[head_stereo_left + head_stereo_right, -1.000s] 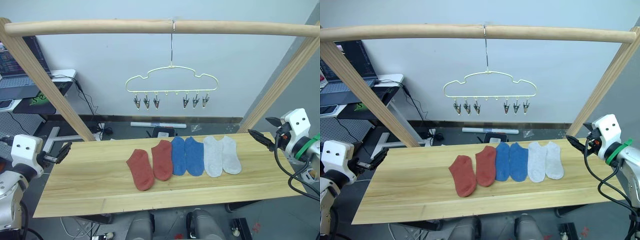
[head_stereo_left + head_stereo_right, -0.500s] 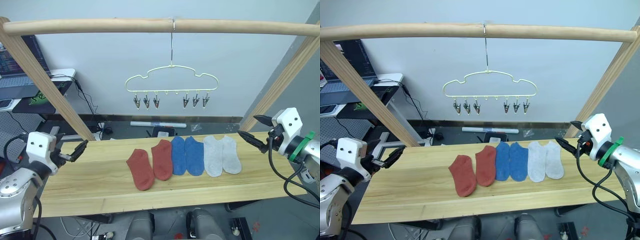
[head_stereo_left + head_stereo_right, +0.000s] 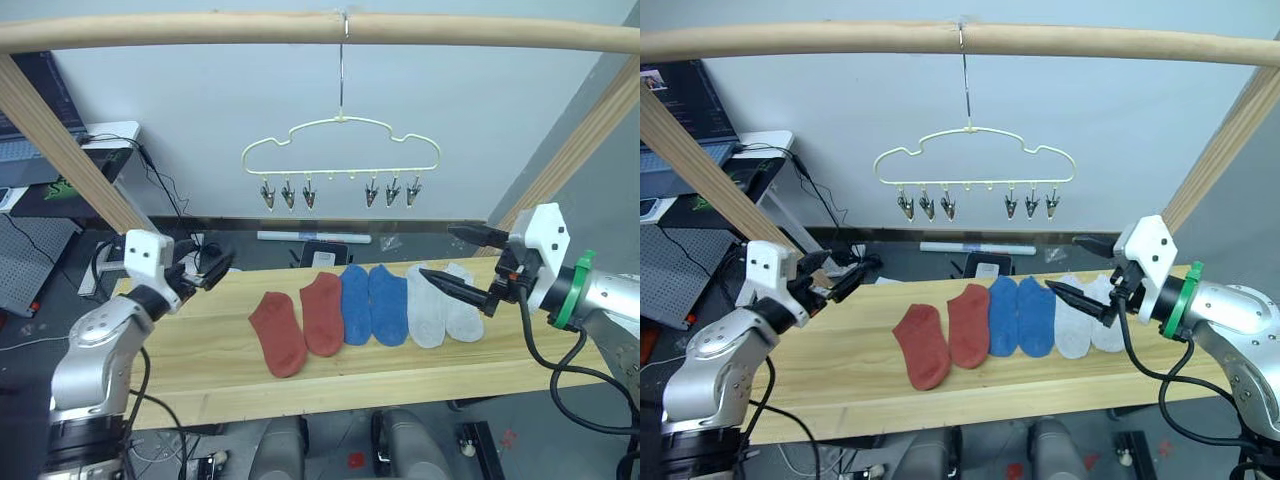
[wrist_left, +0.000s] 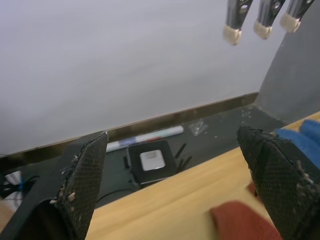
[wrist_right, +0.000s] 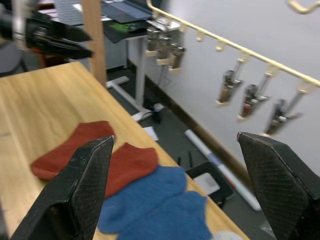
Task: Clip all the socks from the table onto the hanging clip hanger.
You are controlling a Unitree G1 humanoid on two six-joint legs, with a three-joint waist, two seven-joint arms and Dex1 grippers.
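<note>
Working left to right: six socks lie flat in a row mid-counter [image 3: 200,380], red pair [image 3: 300,325], blue pair [image 3: 368,305], grey pair [image 3: 443,305], all untouched. My right gripper [image 3: 455,262] hovers above the grey pair, fingers spread wide, empty. My left gripper [image 3: 205,270] sits over the counter's far left edge, fingers wide apart, empty. Socks look light, limp, likely to droop; I'd pinch a cuff edge. Behind, hanger [image 3: 340,150] hangs from the pole, clips [image 3: 338,192] all bare.

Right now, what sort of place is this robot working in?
Probably a robotics lab or test room, not a home: a bare wooden rack built over the table, a side desk with a laptop, loose cables on the floor.
</note>
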